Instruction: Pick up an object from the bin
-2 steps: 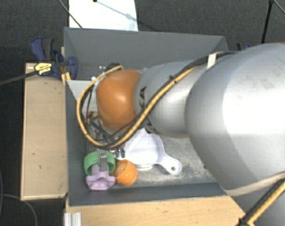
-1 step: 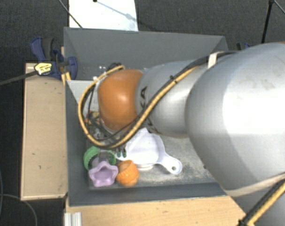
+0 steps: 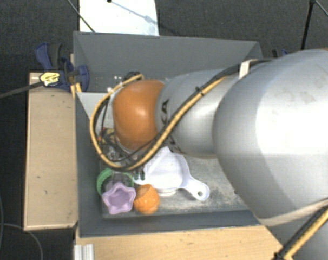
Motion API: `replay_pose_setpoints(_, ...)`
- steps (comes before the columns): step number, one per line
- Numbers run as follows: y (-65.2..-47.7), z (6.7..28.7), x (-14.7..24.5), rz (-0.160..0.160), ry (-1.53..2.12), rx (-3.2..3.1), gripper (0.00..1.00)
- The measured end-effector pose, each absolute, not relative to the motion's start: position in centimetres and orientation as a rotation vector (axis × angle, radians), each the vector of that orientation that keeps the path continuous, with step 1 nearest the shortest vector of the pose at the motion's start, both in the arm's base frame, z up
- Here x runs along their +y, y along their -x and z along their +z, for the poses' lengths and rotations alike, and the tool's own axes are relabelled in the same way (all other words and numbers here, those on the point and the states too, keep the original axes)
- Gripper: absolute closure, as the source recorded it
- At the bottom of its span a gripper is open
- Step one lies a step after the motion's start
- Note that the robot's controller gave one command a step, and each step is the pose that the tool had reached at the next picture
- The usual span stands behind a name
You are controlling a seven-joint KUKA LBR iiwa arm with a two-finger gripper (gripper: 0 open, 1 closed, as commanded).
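The dark body of my gripper [image 3: 116, 154] shows low in the bin's front left part, just under the arm's wrist. Directly below it lies a green ring-shaped thing [image 3: 105, 180], partly covered. A purple flower-shaped cup [image 3: 119, 198] sits at the front left corner, touching the green thing. An orange ball [image 3: 146, 199] rests against the purple cup's right side. A white scoop [image 3: 171, 173] with a short looped handle [image 3: 199, 190] lies to the right of the gripper, partly under the arm.
The arm with its orange cover and yellow cable spans the bin from the right and hides most of the floor. The bin's left wall and front wall stand close to the things. A strip of speckled grey floor shows at the front right.
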State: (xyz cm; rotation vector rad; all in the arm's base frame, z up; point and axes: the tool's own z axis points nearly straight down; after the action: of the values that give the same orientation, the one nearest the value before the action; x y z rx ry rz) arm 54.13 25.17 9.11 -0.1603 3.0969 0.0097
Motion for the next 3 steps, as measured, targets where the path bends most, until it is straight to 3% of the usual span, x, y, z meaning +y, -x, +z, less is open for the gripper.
replay_pose_setpoints(2, -53.5, 8.7, 25.3, 0.008, 0.162, 3.116, 1.00)
replay_pose_setpoints(3, -53.1, 10.2, 25.2, 0.000, 0.163, 3.134, 1.00)
